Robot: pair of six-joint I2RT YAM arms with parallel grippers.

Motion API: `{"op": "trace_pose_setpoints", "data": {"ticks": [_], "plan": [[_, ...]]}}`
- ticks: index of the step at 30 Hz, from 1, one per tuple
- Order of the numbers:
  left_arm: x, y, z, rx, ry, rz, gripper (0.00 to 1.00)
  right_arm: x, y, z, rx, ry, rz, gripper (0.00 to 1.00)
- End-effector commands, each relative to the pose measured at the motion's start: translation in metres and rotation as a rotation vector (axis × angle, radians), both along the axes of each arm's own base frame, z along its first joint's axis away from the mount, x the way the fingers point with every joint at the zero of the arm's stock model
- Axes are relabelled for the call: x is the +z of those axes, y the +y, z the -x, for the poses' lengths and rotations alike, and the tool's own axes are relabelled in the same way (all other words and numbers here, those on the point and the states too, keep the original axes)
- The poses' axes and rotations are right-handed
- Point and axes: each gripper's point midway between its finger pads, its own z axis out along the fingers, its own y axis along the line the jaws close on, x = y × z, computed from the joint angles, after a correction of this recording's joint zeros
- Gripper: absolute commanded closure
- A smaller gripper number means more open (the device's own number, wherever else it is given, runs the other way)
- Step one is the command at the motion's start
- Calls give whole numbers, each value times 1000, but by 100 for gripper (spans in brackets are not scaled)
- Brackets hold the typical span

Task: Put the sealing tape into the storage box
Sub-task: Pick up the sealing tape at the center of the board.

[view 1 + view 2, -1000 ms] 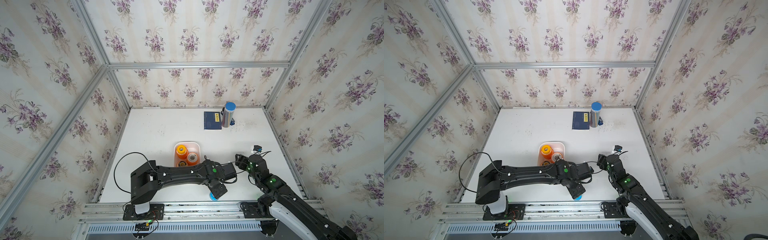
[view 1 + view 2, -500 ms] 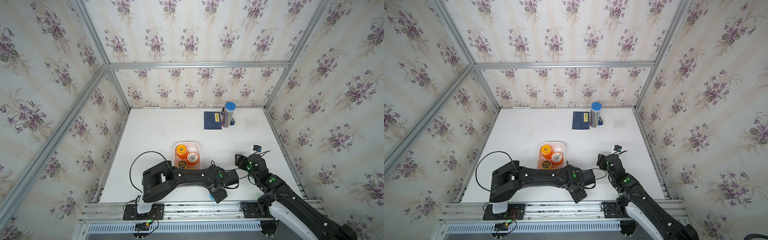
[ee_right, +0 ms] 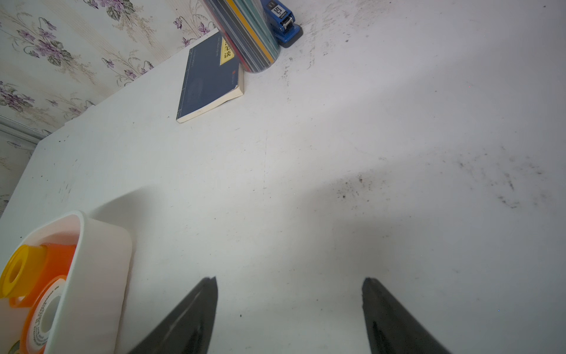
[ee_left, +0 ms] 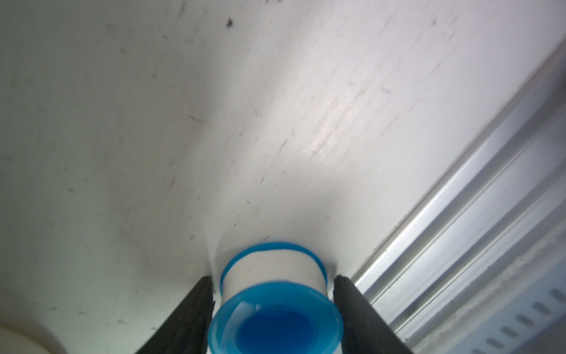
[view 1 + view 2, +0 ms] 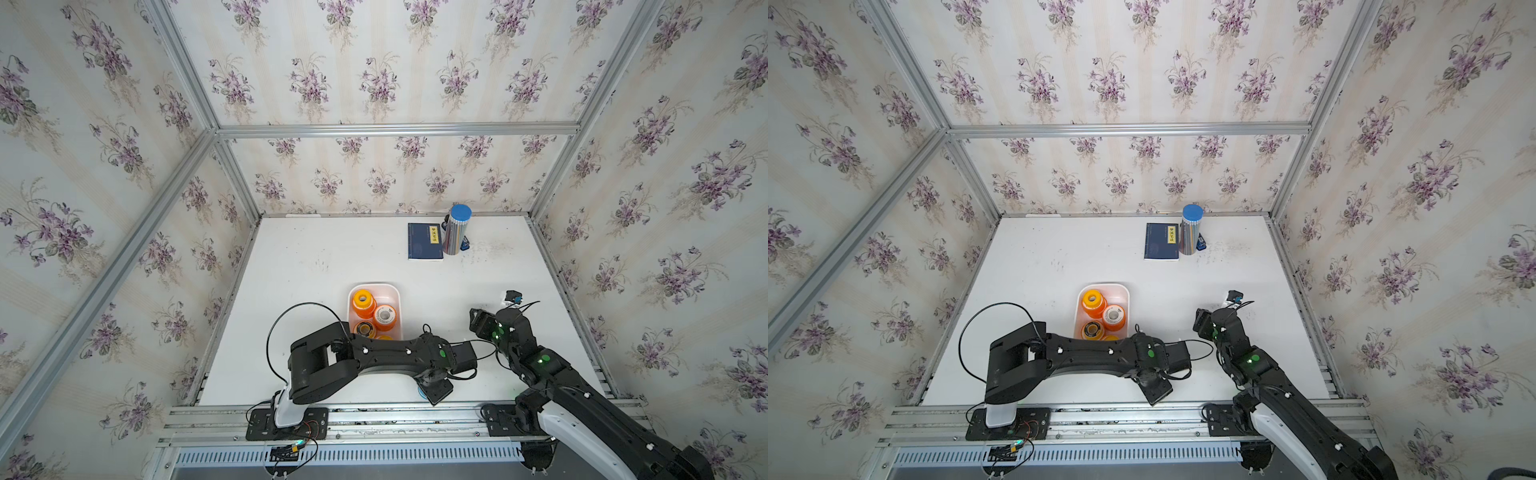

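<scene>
Clamps left claw (image 4: 272,278) on small blue-flanged spool of white sealing tape (image 4: 274,306) at table (image 4: 183,122) edge; holds right claw (image 3: 289,279) apart, empty. Leaves seemingly only this carry to shallow white plastic storage box (image 5: 398,307), well apart from left claw, already holding orange spools (image 5: 363,302).

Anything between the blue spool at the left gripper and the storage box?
Nothing visible. The blue spool sits between the left gripper's jaws; the left arm overhangs the table toward the storage box, hiding part of it.
</scene>
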Motion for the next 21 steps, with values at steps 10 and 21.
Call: {"op": "trace_pose_setpoints", "data": {"ticks": [10,21], "plan": [[30,9,-7,4,-63,19,42,5,1,-3,-1,-17,-7,22],[91,49,-51,91,-146,73,42,5,2,-3,2,-17,-9,22]]}}
